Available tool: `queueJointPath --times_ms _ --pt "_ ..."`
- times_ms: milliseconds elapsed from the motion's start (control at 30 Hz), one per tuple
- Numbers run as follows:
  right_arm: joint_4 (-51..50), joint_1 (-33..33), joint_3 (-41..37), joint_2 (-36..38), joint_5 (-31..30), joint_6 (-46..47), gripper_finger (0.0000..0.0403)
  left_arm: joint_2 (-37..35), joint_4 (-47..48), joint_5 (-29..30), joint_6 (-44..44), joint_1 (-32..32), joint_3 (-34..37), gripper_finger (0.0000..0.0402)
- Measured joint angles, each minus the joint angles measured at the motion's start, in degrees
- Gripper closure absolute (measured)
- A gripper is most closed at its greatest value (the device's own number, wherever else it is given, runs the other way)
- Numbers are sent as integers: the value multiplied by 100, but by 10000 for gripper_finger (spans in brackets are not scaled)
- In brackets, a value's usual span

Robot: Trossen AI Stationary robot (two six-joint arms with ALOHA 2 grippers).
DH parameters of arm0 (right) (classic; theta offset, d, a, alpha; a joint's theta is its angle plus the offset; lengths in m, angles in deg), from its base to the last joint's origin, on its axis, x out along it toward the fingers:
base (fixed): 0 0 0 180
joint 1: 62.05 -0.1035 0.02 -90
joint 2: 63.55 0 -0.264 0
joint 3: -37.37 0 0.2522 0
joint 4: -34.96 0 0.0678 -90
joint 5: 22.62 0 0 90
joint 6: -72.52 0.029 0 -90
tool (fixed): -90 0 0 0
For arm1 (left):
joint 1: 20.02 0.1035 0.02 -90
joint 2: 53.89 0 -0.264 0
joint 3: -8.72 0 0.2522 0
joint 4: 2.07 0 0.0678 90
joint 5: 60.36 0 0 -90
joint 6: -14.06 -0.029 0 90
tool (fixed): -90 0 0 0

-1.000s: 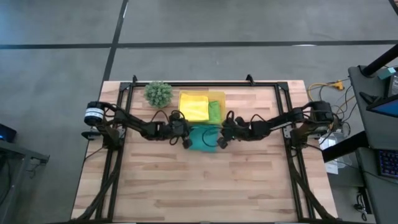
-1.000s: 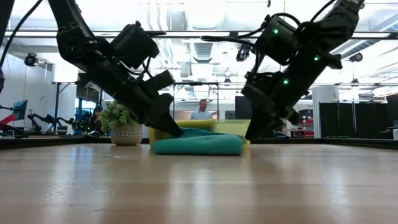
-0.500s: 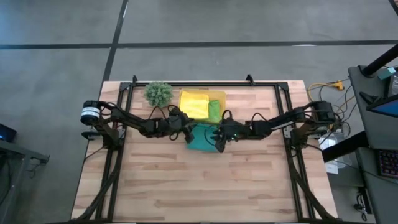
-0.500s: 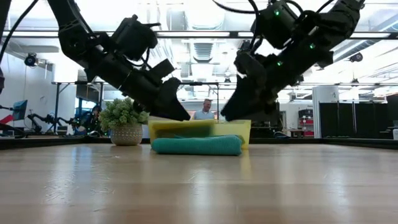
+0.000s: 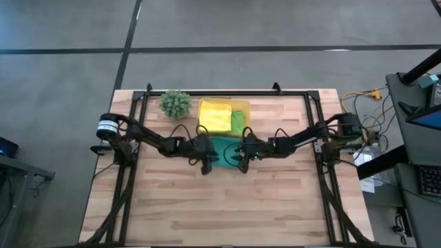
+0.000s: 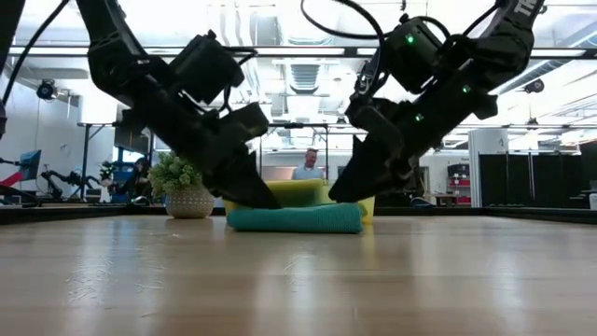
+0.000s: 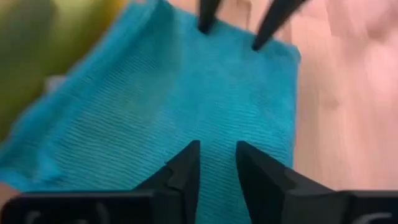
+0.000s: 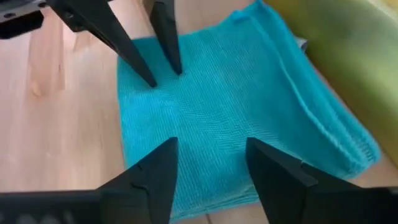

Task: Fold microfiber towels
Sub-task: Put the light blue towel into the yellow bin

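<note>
the teal towel (image 5: 222, 151) is lying folded at the centre of the high view, just below the yellow tray (image 5: 241, 109). left gripper (image 7: 214, 155) and right gripper (image 8: 208, 152) are hovering over it, fingers apart. it looks soft, light and limp; pinching its edges seems best.
</note>
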Motion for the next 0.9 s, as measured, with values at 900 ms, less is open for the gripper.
queueJointPath --times_ms 900 --pt "-304 -1527 81 395 148 40 133 -295 -50 577 322 -1098 -147 360"
